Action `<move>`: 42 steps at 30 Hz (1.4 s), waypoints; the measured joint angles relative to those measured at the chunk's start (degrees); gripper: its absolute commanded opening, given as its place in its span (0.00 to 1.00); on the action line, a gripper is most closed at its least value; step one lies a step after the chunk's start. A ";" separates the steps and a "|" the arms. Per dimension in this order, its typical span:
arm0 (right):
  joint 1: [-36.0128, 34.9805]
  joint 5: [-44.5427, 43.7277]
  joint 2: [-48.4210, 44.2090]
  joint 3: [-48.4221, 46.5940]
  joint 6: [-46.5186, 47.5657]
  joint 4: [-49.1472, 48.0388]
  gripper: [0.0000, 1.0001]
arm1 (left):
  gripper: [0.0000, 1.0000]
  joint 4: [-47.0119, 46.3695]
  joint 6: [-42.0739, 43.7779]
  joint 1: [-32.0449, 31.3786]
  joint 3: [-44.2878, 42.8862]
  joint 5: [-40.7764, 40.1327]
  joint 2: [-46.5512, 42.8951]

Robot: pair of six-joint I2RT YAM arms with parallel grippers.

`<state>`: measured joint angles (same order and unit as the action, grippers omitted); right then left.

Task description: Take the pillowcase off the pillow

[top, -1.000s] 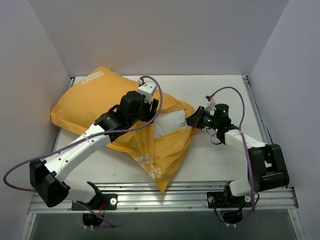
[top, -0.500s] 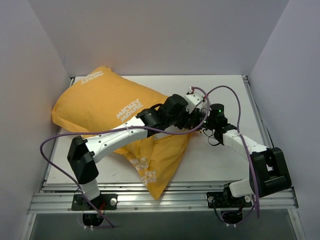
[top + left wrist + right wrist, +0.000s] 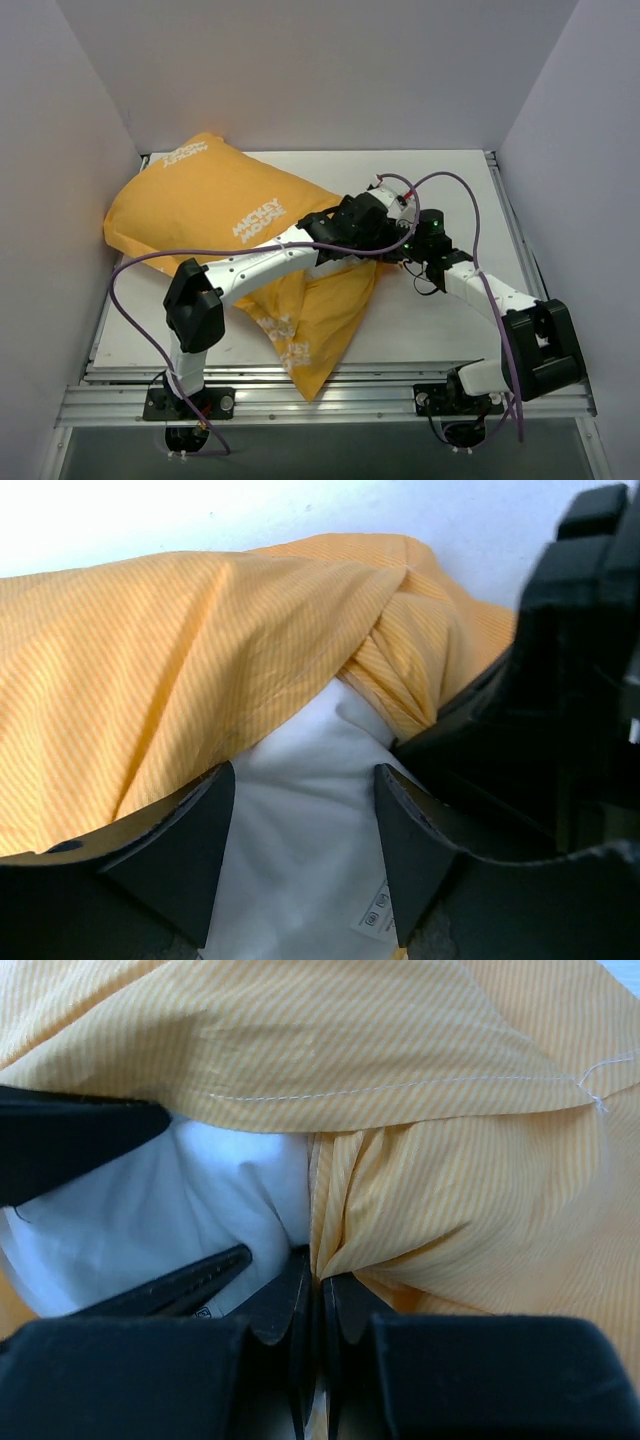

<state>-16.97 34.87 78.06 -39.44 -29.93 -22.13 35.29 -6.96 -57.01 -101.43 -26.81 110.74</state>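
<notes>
At pillowcase (image 3: 210, 215) mouth, pillow (image 3: 300, 850) mostly hidden inside; R gripper (image 3: 318, 1282) pinching its edge.

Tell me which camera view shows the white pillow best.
The left wrist view: the pillow lies large inside the open left gripper, label visible. The right wrist view shows a smaller white patch under the pillowcase. In the top view the arms hide it.

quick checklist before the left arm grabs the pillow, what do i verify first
1. right gripper shut on pillowcase edge: ok
2. left gripper open: ok
3. pillow bare between the left jaws: ok
4. left jaws free of orange fabric: cannot tell
5. room between the two grippers: not ok, they crowd each other at the opening
</notes>
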 measured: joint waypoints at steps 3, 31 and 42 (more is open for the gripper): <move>-0.39 -0.94 -0.50 0.00 0.11 0.44 0.00 | 0.75 1.33 -1.09 0.66 -1.51 -0.07 0.76; -2.69 -14.47 -5.11 -2.51 1.75 11.34 0.00 | 0.02 -2.16 -9.33 4.02 5.44 6.86 -1.31; 2.78 -15.76 -5.18 -12.20 1.16 25.88 0.00 | 0.02 -11.06 -2.38 7.76 23.34 23.56 -22.14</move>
<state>-14.20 19.11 72.88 -51.64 -28.77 3.75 24.23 -9.34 -49.25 -78.08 -3.25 88.60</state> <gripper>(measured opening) 0.010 0.051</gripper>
